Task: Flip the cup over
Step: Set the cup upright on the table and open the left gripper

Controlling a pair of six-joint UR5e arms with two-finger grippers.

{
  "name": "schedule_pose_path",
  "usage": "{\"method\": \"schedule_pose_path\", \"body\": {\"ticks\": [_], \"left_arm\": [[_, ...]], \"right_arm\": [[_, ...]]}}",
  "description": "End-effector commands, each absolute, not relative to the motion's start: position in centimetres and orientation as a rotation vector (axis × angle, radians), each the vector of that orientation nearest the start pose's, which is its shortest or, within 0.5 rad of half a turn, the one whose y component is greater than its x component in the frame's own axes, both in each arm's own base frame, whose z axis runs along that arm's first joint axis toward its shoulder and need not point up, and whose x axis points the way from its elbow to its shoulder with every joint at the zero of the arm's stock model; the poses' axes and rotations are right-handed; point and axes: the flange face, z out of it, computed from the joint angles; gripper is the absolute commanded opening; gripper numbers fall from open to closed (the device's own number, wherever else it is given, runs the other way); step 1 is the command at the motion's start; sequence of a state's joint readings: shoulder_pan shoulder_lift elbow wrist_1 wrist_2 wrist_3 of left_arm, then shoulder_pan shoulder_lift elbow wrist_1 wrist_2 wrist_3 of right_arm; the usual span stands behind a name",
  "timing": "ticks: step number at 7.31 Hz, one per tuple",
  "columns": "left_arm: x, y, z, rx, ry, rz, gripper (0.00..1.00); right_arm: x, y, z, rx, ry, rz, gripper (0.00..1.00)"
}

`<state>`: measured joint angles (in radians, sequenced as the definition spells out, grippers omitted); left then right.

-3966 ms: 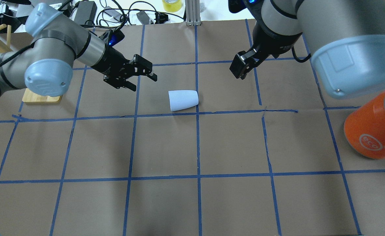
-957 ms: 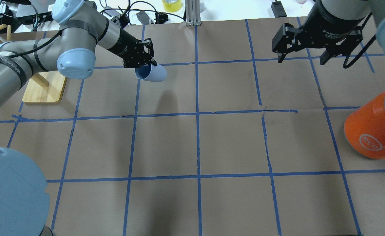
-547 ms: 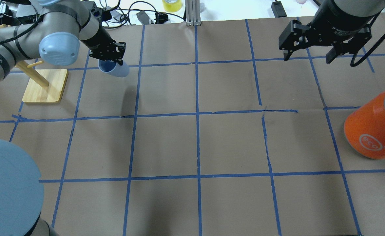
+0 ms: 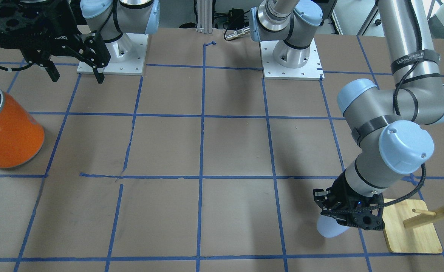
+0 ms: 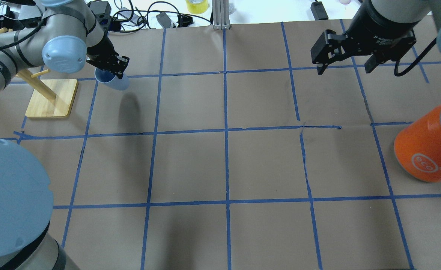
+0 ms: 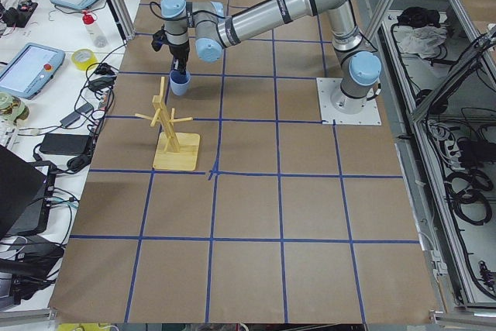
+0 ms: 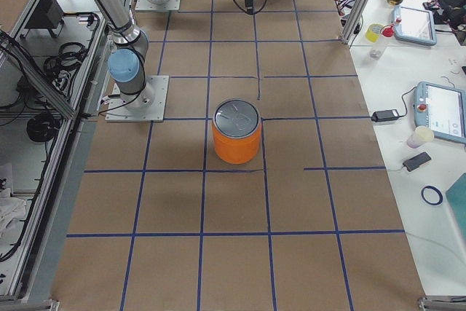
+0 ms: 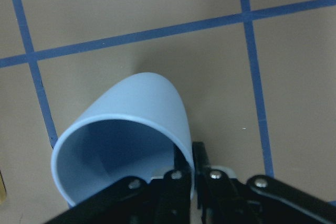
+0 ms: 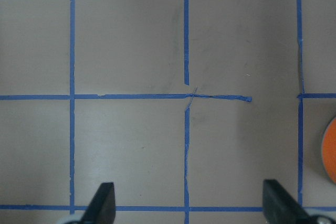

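The pale blue cup [image 5: 114,81] hangs tilted in my left gripper [image 5: 109,68], above the table at the far left and just right of the wooden stand. The gripper is shut on the cup's rim wall, with the opening turned up toward the wrist. The left wrist view looks into the cup [image 8: 126,129], with the fingers [image 8: 181,182] pinching its rim. The cup also shows in the front view [image 4: 328,229] under the left gripper [image 4: 352,219], and in the left view [image 6: 180,84]. My right gripper [image 5: 343,70] is open and empty, held high over the far right.
A wooden peg stand on a flat base [image 5: 51,98] stands close to the left of the cup, but to its right in the front view [image 4: 412,226]. A large orange can [image 5: 426,150] stands at the right edge. Cables and gear lie beyond the far table edge.
My left gripper picked the cup up from the table's middle and carried it left toward the wooden stand. My right gripper drew back to the right and stayed wide open.
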<state>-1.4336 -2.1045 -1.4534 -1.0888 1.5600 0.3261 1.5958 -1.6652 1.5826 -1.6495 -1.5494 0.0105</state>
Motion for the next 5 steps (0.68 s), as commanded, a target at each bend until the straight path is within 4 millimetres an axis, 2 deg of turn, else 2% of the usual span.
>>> {"method": "schedule_pose_path", "body": {"ticks": [1,3,4,5], "left_arm": [[-4.12,-69.38,26.35,0.308,3.123,-0.078,0.02],[-4.18,-69.42,26.14,0.309,3.13,-0.076,0.86],[-4.19,-69.56,26.52,0.309,3.131,-0.089,0.99],[-4.29,-69.51,26.84,0.309,3.128,-0.095,1.0]], "right_arm": [[15.39,-46.41,53.27,-0.057,3.108,-0.243,1.0],[15.39,-46.37,52.88,-0.048,3.109,-0.231,1.0],[15.41,-46.38,52.82,-0.048,3.108,-0.231,1.0],[15.39,-46.42,53.07,-0.045,3.108,-0.24,1.0]]}}
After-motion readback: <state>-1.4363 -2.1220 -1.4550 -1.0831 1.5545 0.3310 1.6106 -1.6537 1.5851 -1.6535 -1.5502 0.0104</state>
